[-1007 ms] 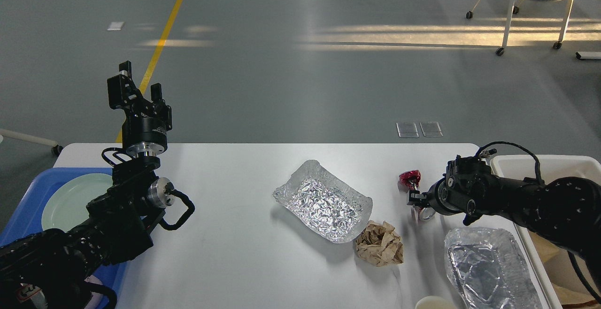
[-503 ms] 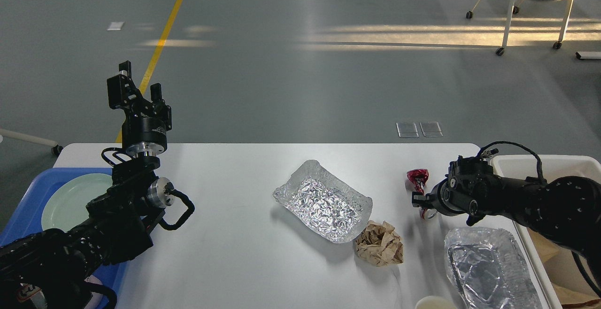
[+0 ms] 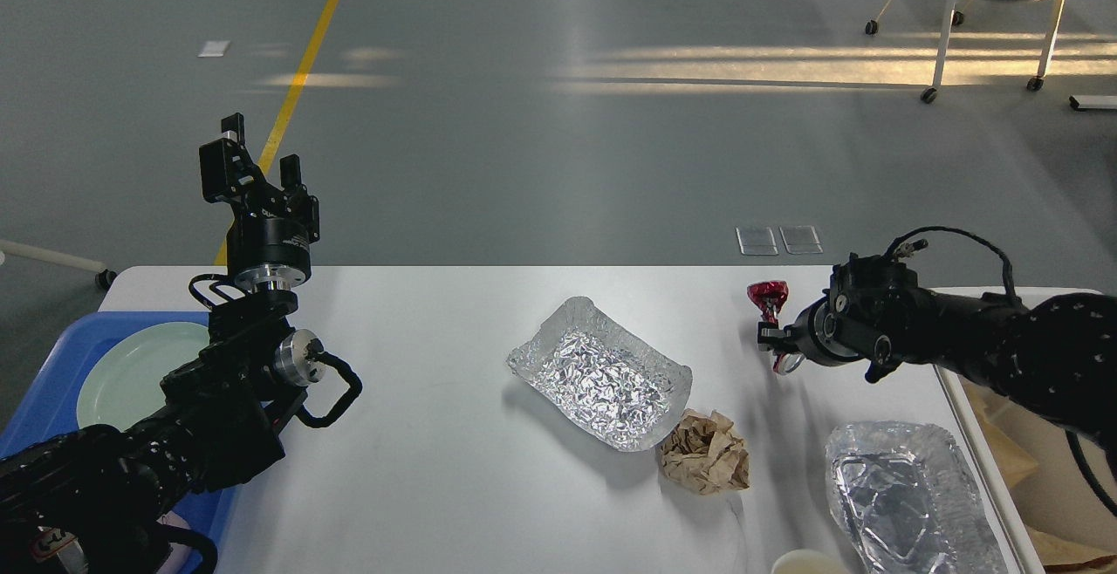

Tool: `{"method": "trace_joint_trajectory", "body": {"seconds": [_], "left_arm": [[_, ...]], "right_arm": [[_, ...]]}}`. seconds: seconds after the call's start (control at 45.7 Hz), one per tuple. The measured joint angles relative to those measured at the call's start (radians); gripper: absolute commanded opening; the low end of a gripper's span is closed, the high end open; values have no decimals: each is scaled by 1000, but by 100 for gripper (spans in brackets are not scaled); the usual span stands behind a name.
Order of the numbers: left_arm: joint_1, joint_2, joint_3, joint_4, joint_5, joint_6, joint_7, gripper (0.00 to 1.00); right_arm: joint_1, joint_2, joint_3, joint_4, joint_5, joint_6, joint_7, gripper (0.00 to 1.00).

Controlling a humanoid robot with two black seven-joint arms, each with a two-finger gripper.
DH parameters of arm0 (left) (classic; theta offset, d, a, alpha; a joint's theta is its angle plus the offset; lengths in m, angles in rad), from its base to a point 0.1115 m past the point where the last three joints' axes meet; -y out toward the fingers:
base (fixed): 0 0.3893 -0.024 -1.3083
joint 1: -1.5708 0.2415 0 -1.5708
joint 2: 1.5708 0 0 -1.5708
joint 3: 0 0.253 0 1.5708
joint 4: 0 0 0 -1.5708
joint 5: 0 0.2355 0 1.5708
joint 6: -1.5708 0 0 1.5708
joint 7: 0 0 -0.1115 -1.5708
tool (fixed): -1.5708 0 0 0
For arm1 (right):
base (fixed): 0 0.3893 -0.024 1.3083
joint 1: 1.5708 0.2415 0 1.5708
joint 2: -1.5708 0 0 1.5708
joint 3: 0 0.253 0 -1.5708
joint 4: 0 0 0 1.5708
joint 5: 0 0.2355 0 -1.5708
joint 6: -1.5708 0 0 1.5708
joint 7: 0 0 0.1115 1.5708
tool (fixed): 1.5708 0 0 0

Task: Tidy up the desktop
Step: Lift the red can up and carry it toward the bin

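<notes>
The desktop [image 3: 436, 469] is a large white tabletop with rounded corners. On it lie a crumpled foil tray [image 3: 600, 373] in the middle, a crumpled brown paper ball [image 3: 705, 452] in front of it, and a second foil tray [image 3: 912, 500] at the front right. My right gripper [image 3: 770, 335] is shut on a crushed red drink can [image 3: 766, 297] and holds it above the table's right part. My left gripper [image 3: 250, 160] is raised over the table's far left corner, fingers apart and empty.
A blue tray [image 3: 39, 399] with a pale green plate [image 3: 131, 369] sits at the left edge. A white bin [image 3: 1017, 461] with brown paper in it stands at the right edge. A white cup rim [image 3: 807, 563] shows at the front edge.
My right gripper has lifted the red can up off the table and moved it slightly back. The left arm has not moved.
</notes>
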Motion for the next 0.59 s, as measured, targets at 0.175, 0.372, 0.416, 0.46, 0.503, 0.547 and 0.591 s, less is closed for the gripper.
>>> {"method": "trace_joint_trajectory", "body": {"seconds": [0.175,0.372,0.416,0.46,0.503,0.547,0.591], "left_arm": [[0,0,0,0,0,0,0,96],[0,0,0,0,0,0,0,96],[0,0,0,0,0,0,0,96],[0,0,0,0,0,0,0,96],[0,0,0,0,0,0,0,96],[0,1,0,0,0,0,0,96],[0,1,0,0,0,0,0,96]], "right_arm": [[247,-110,3,113,0,150,30,14],[588,-218,7,191,7,486,112,15],[659,-235,7,199,8,544,138,15],[726,-250,8,210,10,573,160,15],[787,-265,9,232,10,585,173,15],[835,-282,9,266,11,590,179,15],[884,-305,8,318,12,592,183,14]]}}
